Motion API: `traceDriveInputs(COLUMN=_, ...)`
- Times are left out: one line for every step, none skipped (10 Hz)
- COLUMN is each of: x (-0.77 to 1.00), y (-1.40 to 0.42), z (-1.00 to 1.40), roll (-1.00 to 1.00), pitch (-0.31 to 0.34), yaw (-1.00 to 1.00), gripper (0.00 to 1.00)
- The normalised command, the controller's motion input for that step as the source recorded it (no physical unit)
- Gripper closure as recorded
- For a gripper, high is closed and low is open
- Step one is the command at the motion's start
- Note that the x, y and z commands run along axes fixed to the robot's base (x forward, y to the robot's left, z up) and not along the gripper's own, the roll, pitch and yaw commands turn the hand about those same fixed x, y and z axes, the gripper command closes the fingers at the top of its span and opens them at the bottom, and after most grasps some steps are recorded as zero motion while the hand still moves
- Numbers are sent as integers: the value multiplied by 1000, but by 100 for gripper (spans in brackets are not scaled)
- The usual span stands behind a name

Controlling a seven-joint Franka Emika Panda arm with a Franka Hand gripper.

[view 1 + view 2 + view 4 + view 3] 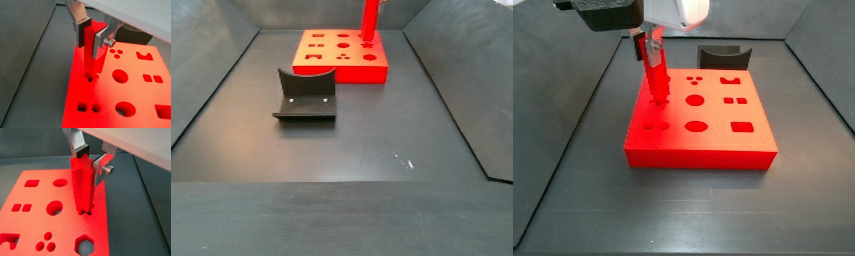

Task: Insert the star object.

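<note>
The star object (89,52) is a long bright red peg with a star-shaped section, also seen in a wrist view (81,185). It is upright with its lower end just above a star-shaped hole of the big flat red block (714,125). My gripper (91,31) is shut on the peg's upper end, silver fingers (101,169) pressing both sides. In both side views the peg (653,78) (370,20) is just above the block (338,62) near one edge.
The block has several other shaped holes: round (120,76), square and hexagonal (85,245). A dark grey curved piece (306,95) lies on the dark floor in front of the block, also seen behind it (724,57). Sloped bin walls surround the floor.
</note>
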Motion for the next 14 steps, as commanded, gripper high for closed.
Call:
traceDriveInputs(x=260, y=-20, z=-189, roll=89, pitch=63, yaw=86, gripper=100)
traceDriveInputs(x=180, y=-3, z=-249, roll=94, pitch=54, yaw=77, gripper=100)
traceDriveInputs(x=57, y=0, z=-240, roll=87, pitch=44, yaw=54, gripper=100)
traceDriveInputs(x=-11, y=0, z=-171, roll=56, pitch=44, yaw=0, gripper=100)
traceDriveInputs(x=-31, y=-66, z=0, roll=11, pitch=9, yaw=0, gripper=100)
traceDriveInputs(x=-14, y=-80, z=0, roll=0, pitch=0, yaw=0, gripper=100)
traceDriveInputs(x=0, y=-100, z=-37, roll=0, pitch=0, yaw=6, gripper=100)
traceDriveInputs(x=0, y=-54, z=-94, roll=0, pitch=0, yaw=3, gripper=100)
traceDriveInputs(x=-137, y=0, z=-77, roll=0, pitch=0, yaw=0, gripper=100)
traceDriveInputs(x=-117, y=80, z=-40, roll=0, pitch=0, yaw=0, gripper=100)
traceDriveInputs(x=0, y=0, z=0, roll=0, pitch=13, yaw=131, gripper=100)
traceDriveInputs(x=0, y=-54, z=123, roll=147, pitch=207, yaw=46, gripper=100)
traceDriveInputs(x=111, y=-86, z=83, roll=200, pitch=304, yaw=23, gripper=100)
traceDriveInputs(x=91, y=-29, z=0, roll=153, pitch=303, yaw=26, gripper=100)
